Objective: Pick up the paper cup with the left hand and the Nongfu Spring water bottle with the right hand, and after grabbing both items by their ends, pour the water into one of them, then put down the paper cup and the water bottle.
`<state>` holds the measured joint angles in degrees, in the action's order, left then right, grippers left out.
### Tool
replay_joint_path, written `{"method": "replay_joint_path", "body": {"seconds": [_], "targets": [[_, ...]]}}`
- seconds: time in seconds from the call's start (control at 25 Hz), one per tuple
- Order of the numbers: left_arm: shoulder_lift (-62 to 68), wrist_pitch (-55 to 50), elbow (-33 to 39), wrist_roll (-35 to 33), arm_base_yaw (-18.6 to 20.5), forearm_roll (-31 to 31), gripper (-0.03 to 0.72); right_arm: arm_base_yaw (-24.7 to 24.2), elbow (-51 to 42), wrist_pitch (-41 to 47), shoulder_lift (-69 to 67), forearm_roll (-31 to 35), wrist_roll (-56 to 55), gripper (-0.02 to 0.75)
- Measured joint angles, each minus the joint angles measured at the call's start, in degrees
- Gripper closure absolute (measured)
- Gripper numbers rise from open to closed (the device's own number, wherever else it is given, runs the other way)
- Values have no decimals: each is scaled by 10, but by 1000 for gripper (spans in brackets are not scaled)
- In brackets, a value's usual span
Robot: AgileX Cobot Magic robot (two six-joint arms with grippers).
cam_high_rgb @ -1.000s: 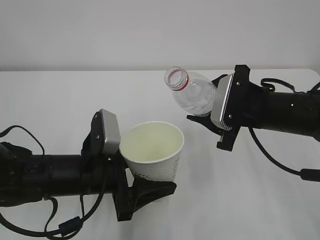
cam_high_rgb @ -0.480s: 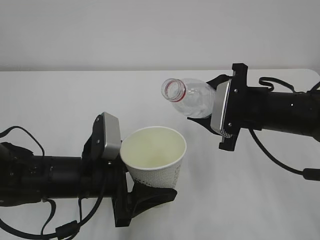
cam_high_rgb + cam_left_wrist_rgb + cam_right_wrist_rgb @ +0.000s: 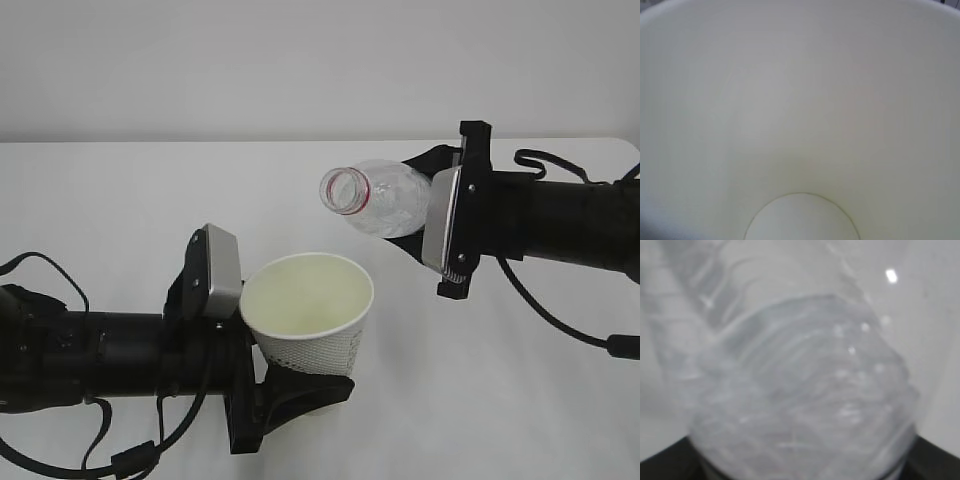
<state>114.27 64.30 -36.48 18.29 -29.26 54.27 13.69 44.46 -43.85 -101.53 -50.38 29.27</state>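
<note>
Altogether one paper cup (image 3: pixel 310 305), one water bottle (image 3: pixel 380 197)

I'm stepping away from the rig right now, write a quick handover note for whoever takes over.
Left end effector: closed on the paper cup, holding it up off the table, mouth tipped toward the camera. The inside looks dry.
Right end effector: closed on the lower end of the water bottle, uncapped, tipped over with its mouth pointing left and toward the camera, above and to the right of the cup.
Done: both items picked up and the bottle tilted.
Left: no stream is visible yet, so pour into the cup, then set both items down.
</note>
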Motion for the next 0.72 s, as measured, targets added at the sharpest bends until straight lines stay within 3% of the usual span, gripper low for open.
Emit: {"method": "replay_joint_path", "body": {"seconds": [0.72], "targets": [[0, 9, 0, 0, 0, 15, 162, 0, 0, -11, 0, 5, 96, 247]]}}
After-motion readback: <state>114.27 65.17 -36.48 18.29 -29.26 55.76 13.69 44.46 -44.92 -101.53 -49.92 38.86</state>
